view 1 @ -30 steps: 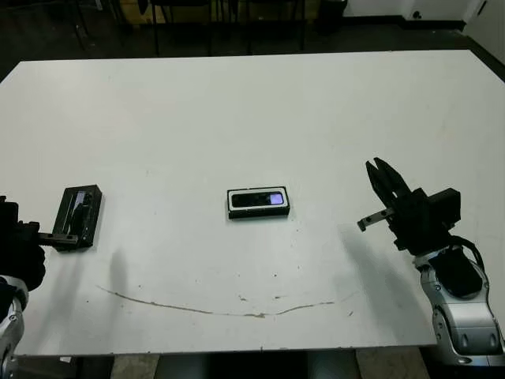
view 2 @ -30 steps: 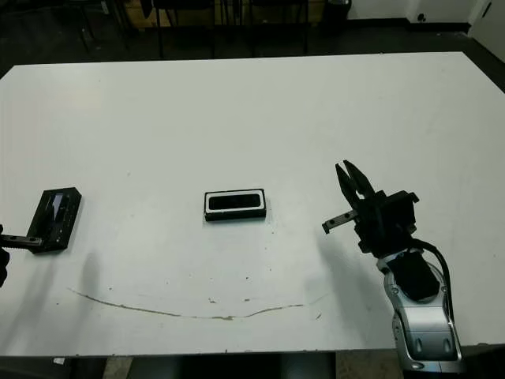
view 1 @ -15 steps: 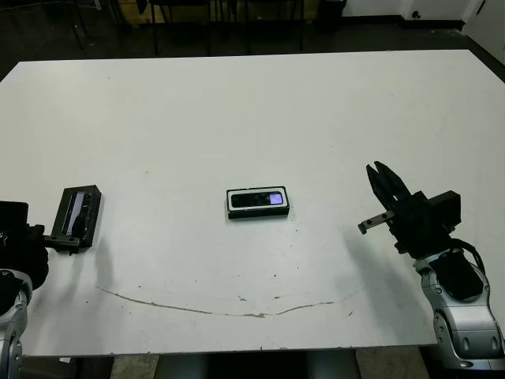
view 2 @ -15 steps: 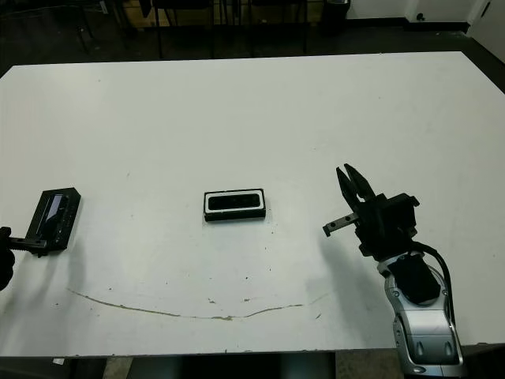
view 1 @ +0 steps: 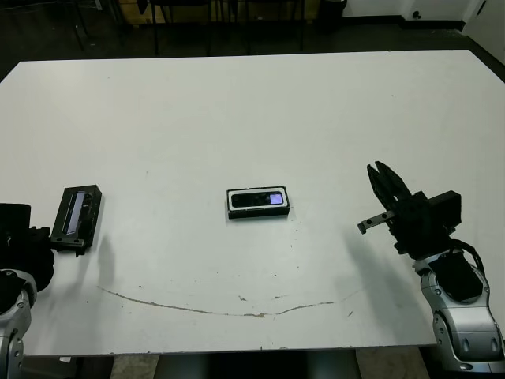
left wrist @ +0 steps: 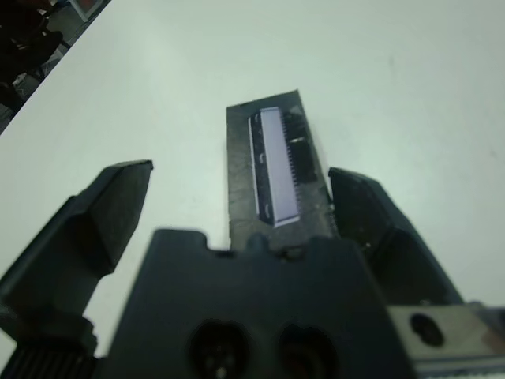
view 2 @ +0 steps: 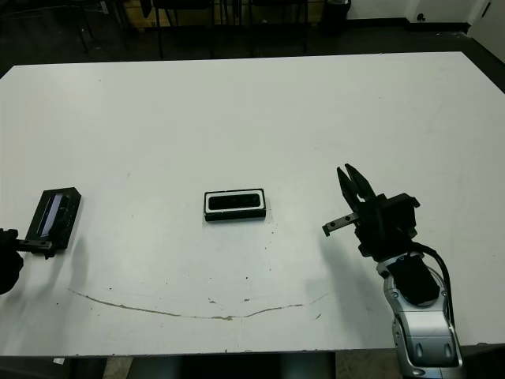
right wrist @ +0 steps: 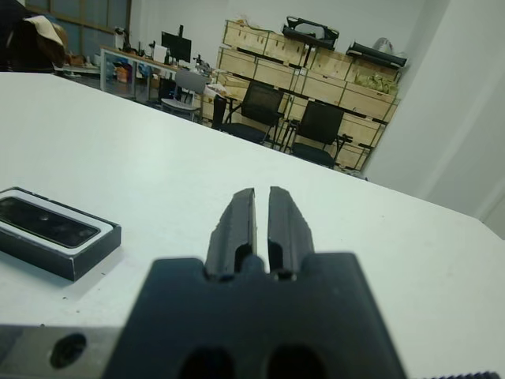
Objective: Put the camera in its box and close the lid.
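Camera (view 1: 259,200) already sits in its box (view 1: 233,213) mid-worktop. Lid (left wrist: 272,170) lies between the spread, empty left claw (left wrist: 237,205); an off-centre pinch could skid it. Right claw (right wrist: 261,225) is nearly closed, empty.

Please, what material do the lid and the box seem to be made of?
The lid: probably matte black card or plastic, with a glossy greyish panel that reflects light. The box: black rim and white lining, maybe card or foam; the pictures cannot settle it.

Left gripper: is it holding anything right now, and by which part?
Nothing is held. The left gripper is open, its fingers standing apart on either side of the lid's near end. The right gripper is shut on nothing, away from the box.
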`<move>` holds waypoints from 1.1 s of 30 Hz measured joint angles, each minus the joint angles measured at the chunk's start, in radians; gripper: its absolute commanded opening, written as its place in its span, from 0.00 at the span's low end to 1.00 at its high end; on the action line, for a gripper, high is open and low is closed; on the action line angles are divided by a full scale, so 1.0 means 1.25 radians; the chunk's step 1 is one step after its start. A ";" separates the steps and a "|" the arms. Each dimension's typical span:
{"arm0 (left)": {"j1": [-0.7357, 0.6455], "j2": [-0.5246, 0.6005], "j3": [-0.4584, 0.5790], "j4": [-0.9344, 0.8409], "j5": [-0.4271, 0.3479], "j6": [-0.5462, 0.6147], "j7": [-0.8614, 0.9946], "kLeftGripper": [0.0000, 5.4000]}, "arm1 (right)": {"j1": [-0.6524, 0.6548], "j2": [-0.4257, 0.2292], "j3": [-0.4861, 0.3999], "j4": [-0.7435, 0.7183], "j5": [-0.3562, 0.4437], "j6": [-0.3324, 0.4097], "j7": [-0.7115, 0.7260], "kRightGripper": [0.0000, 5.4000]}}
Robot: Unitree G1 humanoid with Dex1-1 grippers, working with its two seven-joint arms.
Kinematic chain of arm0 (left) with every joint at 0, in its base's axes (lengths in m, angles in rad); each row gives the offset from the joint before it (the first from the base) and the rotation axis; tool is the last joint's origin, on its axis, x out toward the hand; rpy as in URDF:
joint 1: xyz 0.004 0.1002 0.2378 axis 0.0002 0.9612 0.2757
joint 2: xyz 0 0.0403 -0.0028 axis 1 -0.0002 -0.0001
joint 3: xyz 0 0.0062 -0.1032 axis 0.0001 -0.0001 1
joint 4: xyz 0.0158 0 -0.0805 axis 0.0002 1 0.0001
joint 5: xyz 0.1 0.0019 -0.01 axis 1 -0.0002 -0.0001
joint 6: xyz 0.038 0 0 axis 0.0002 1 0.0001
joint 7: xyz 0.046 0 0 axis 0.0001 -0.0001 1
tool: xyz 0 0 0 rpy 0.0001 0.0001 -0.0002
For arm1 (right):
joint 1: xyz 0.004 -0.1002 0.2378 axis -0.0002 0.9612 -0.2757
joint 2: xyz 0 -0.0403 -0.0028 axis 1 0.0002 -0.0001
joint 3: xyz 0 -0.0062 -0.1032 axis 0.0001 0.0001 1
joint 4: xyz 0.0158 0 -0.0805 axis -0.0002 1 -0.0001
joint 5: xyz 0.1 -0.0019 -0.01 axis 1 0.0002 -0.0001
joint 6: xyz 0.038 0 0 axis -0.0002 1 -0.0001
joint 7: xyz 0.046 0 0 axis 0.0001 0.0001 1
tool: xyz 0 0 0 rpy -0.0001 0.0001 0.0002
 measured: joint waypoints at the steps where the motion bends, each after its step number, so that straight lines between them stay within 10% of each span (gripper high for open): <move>1: -0.001 0.001 -0.002 0.001 0.001 0.000 0.001 1.00 | 0.001 0.000 0.001 -0.004 -0.001 0.003 -0.002 0.00; 33: -0.033 -0.014 0.033 0.156 -0.139 -0.022 -0.058 0.96 | 0.021 0.004 0.010 -0.020 0.014 0.028 -0.003 0.00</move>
